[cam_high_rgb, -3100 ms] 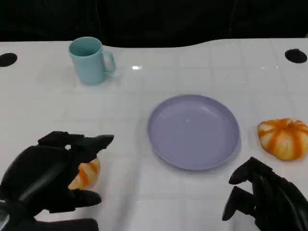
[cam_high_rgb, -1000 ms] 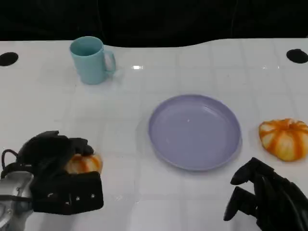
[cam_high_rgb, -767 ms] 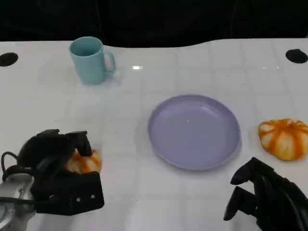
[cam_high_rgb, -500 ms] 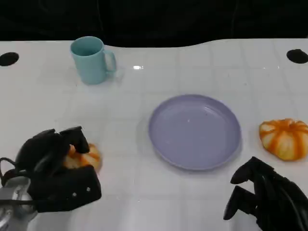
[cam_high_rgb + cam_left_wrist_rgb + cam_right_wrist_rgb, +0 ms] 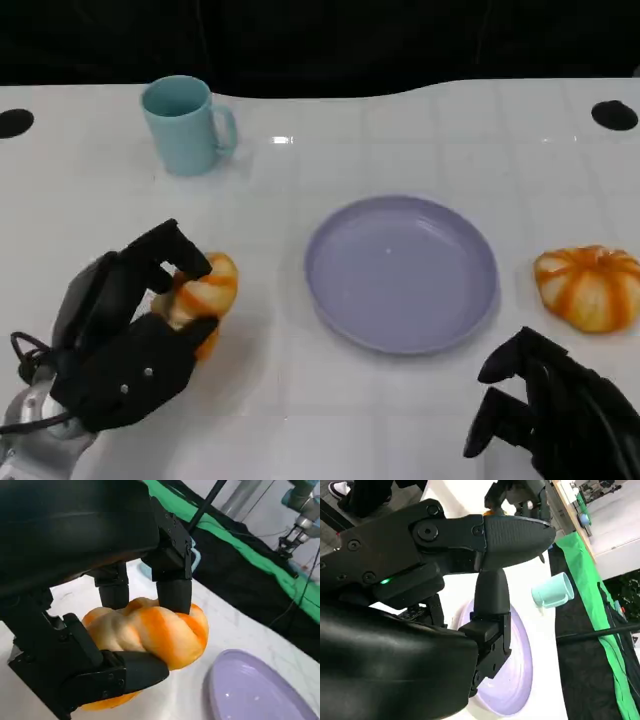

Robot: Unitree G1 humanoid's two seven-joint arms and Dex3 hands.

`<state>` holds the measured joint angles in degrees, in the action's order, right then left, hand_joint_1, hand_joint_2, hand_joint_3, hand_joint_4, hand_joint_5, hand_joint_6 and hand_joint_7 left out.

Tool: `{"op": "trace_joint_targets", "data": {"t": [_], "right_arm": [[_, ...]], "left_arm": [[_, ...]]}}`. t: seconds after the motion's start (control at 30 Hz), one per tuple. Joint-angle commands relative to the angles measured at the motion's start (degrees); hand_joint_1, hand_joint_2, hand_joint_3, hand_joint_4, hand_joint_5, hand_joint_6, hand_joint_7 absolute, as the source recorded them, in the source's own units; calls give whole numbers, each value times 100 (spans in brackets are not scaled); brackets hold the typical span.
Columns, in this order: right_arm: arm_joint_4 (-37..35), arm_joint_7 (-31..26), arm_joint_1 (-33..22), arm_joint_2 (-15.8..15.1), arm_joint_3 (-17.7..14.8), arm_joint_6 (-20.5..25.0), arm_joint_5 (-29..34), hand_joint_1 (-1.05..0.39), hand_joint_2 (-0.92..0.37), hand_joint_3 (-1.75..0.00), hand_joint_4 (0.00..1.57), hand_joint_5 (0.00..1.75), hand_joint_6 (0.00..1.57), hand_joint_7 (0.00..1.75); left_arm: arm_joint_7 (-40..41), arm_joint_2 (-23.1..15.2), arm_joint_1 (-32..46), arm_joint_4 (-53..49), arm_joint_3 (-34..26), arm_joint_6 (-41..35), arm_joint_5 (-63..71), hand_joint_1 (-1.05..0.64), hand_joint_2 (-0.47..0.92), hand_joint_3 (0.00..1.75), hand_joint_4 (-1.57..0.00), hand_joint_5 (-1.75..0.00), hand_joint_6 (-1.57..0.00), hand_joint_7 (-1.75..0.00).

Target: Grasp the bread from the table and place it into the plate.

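An orange-and-cream striped bread roll (image 5: 205, 292) is gripped in my left hand (image 5: 125, 345) at the lower left of the head view, lifted off the table. In the left wrist view the black fingers (image 5: 172, 587) wrap over the bread roll (image 5: 150, 632) from above and below. The lilac plate (image 5: 400, 270) lies right of it, with nothing on it, and its rim (image 5: 235, 677) shows just past the roll. My right hand (image 5: 555, 420) hovers low at the lower right, holding nothing, fingers apart.
A second striped bread roll (image 5: 588, 288) lies right of the plate. A light blue mug (image 5: 185, 125) stands at the back left and also shows as the mug (image 5: 552, 592) beyond the plate (image 5: 517, 680). Black holes mark the table's far corners.
My left hand closed around the bread roll and has lifted it off the table, carrying it up and slightly right toward the plate. The right hand has stayed put.
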<state>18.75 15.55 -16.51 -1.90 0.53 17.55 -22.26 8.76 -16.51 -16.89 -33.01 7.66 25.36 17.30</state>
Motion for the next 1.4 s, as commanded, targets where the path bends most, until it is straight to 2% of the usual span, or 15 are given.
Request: {"op": "trace_joint_targets", "data": {"t": [0.03,0.13,0.3,0.43,0.73,0.87,1.4], "right_arm": [[-51,39,32,-46,-30,-62,-11,-52,-92,-50,61,175,41,171],[-79,54,42,-40,-26,-88,-2,-52,-92,-49,62,175,41,171],[-113,61,60,-55,-14,-94,49,-52,-92,-50,62,175,41,171],[-137,29,89,-26,-4,-77,57,-52,-92,-50,62,175,40,171],[-136,16,86,-15,7,-86,56,-52,-92,-50,62,175,41,173],[-140,51,53,-29,6,-122,48,-51,-92,-50,63,175,39,174],[-162,57,-2,22,25,-176,-3,-52,-92,-48,63,175,39,174]], "left_arm": [[-393,144,55,374,-197,37,-496,-13,30,158,-95,-175,-79,-175],[-600,262,-30,495,-230,-45,-665,-13,28,158,-95,-175,-79,-175],[-755,364,-199,520,-240,-92,-659,-11,33,152,-93,-175,-77,-175],[-791,479,-596,469,-142,-215,-526,-10,34,150,-93,-175,-78,-175],[-772,482,-857,369,-36,-174,-267,-9,35,151,-92,-175,-76,-175],[-693,688,-1437,39,223,-292,39,-8,35,151,-93,-175,-78,-175],[-386,1050,-2448,-1129,815,110,756,-10,33,148,-91,-175,-75,-175]]}}
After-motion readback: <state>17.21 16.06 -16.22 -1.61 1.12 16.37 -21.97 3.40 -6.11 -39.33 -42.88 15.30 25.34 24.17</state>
